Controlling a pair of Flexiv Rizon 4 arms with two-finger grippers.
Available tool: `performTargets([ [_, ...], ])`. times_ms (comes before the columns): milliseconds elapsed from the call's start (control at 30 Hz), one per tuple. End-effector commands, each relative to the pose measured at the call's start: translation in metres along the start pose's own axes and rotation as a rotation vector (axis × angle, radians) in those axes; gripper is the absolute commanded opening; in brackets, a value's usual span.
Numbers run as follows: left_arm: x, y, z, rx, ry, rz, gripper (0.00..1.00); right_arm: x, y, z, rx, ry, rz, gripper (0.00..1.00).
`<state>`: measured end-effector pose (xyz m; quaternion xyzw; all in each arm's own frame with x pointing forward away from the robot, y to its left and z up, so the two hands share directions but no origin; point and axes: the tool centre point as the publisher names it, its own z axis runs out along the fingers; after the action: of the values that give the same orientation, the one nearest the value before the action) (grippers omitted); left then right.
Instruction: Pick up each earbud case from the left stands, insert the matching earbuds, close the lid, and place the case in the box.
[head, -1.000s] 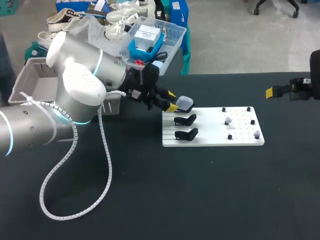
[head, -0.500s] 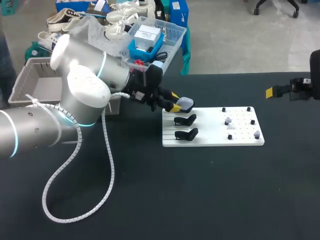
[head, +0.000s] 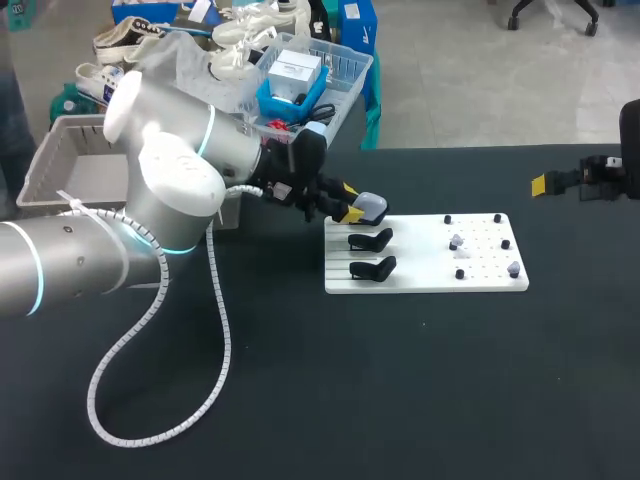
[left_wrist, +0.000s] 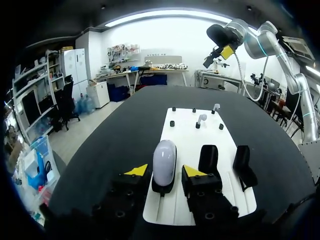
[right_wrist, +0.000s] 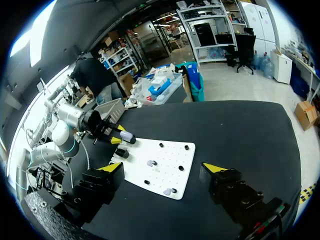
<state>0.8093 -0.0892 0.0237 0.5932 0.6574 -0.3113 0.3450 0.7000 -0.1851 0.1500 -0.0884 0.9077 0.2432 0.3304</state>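
A silver-grey earbud case (head: 371, 207) sits on the farthest of three black stands at the left end of a white peg board (head: 480, 281). My left gripper (head: 354, 212) is shut on the earbud case (left_wrist: 164, 157), a yellow-tipped finger against each side, and the case still rests on its stand. The two nearer stands (head: 372, 240) (head: 374, 267) hold nothing. Small pale earbuds (head: 456, 241) (head: 514, 269) stand on pegs at the board's right end. My right gripper (head: 545, 183) is open far off at the table's right edge; in its own view the right gripper (right_wrist: 163, 168) holds nothing.
A grey basket (head: 60, 150) stands at the table's back left, behind my left arm. The left arm's white spiral cable (head: 150, 400) hangs in a loop over the dark tabletop in front of it.
My left arm has edged a little to the right along the case, and its fingers have narrowed onto the case. The right arm has kept still.
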Motion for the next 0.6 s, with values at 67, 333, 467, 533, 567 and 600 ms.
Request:
performTargets([
  [67, 0.0002, 0.0022, 0.003, 0.004, -0.002, 0.0, 0.39, 0.0, 0.0, 0.0, 0.0, 0.0, 0.0, 1.0],
  [333, 0.0018, 0.0024, 0.0038, 0.002, 0.0, 0.0, 0.37, 0.0, 0.0, 0.0, 0.0, 0.0, 0.0, 1.0],
  [467, 0.0014, 0.0031, 0.005, -0.001, 0.001, 0.002, 0.38, 0.0, 0.0, 0.0, 0.0, 0.0, 0.0, 1.0],
  [533, 0.0005, 0.0031, 0.0054, -0.001, 0.0, 0.005, 0.39, 0.0, 0.0, 0.0, 0.0, 0.0, 0.0, 1.0],
  [567, 0.0, 0.0032, 0.0057, -0.002, -0.001, 0.005, 0.41, 0.0, 0.0, 0.0, 0.0, 0.0, 0.0, 1.0],
  [600, -0.0004, 0.0033, 0.006, -0.002, -0.001, 0.006, 0.42, 0.0, 0.0, 0.0, 0.0, 0.0, 0.0, 1.0],
])
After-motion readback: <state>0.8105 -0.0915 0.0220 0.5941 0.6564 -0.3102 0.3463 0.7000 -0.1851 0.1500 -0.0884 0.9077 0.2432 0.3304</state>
